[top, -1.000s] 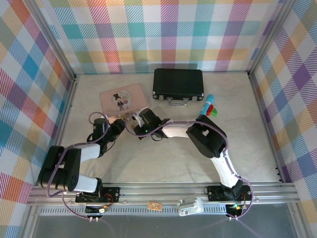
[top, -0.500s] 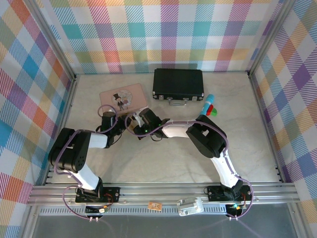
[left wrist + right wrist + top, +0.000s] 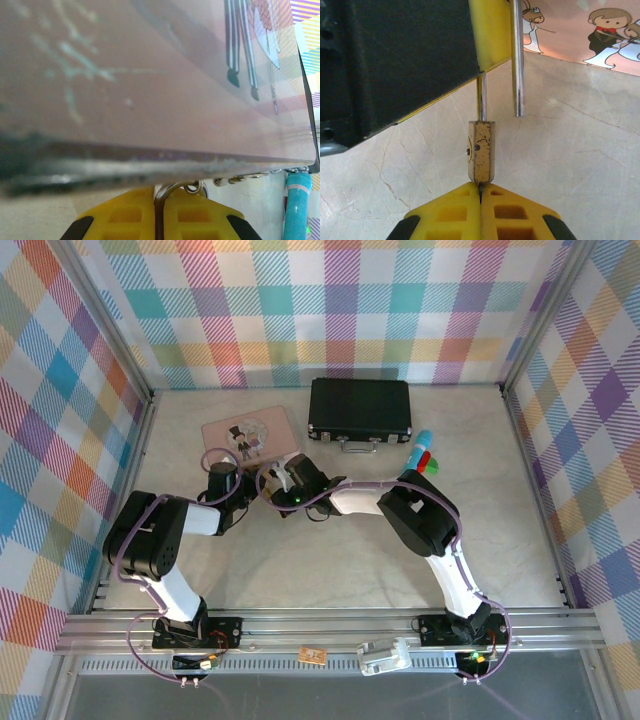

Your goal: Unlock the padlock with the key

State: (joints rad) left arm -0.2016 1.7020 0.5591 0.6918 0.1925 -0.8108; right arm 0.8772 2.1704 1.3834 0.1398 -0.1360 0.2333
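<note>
One overhead, two close-up (wrist-mounted)

Bright even light, soft shadows on pale marbled tabletop (image 3: 330, 570). Left wrist: pink glossy metal tin (image 3: 150, 75) blurred, reflective. Right wrist sharp.

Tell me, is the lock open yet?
Done, it seems: the shackle of the padlock has one leg hanging free beside the brass body. In hand: the right gripper clamps the key in the body; the left gripper seems to pinch the shackle. Left: maybe only letting go.
</note>
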